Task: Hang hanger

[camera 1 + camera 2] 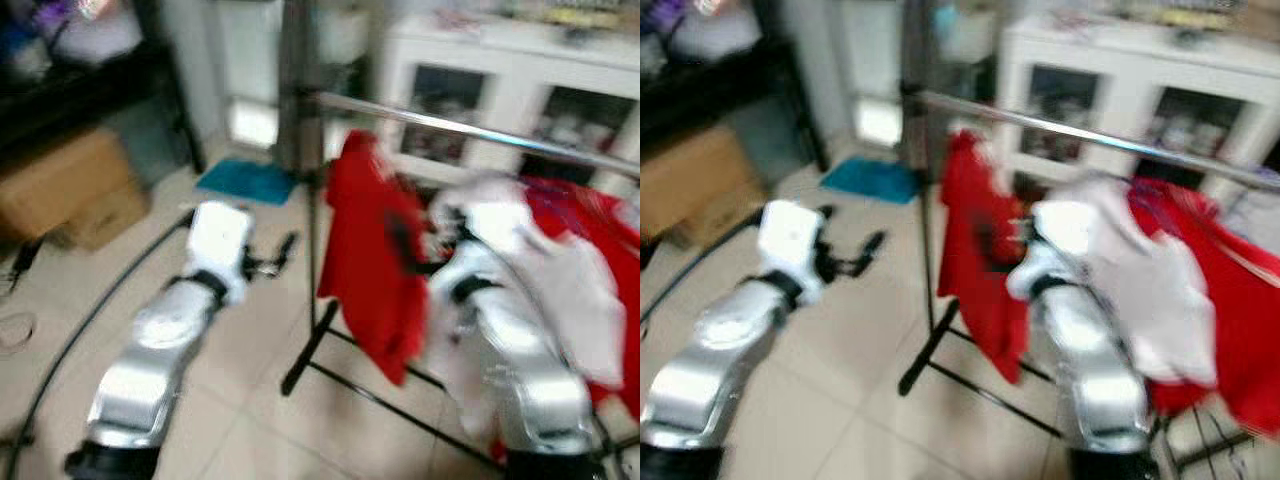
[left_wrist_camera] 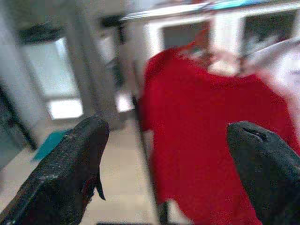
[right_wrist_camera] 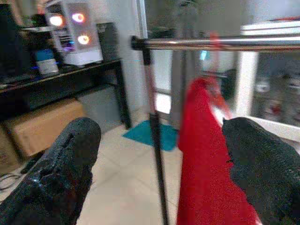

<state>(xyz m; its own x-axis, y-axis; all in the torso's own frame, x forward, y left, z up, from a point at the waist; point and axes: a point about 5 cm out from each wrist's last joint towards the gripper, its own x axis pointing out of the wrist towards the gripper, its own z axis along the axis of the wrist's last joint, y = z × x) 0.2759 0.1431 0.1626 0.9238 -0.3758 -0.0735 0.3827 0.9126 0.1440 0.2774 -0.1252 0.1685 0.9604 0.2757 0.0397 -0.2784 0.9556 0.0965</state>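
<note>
A red shirt [image 1: 368, 262] hangs at the left end of a silver clothes rail [image 1: 470, 131]; its red hanger hook [image 3: 214, 40] sits over the bar. More red and white garments [image 1: 570, 275] hang to its right. My right gripper [image 3: 161, 129] is open and empty, close in front of the red shirt and just below the rail. My left gripper [image 1: 280, 252] is held out at the height of the hanging shirt, left of the rack's upright post; in the left wrist view it [image 2: 166, 131] is open and empty, facing the red shirt. The head views are blurred.
The rack's black foot bars [image 1: 310, 355] run across the tiled floor. A teal mat [image 1: 245, 182] lies behind the post and a cardboard box [image 1: 70, 190] stands at far left. A white cabinet [image 1: 500, 90] stands behind the rail. A cable [image 1: 80, 330] crosses the floor.
</note>
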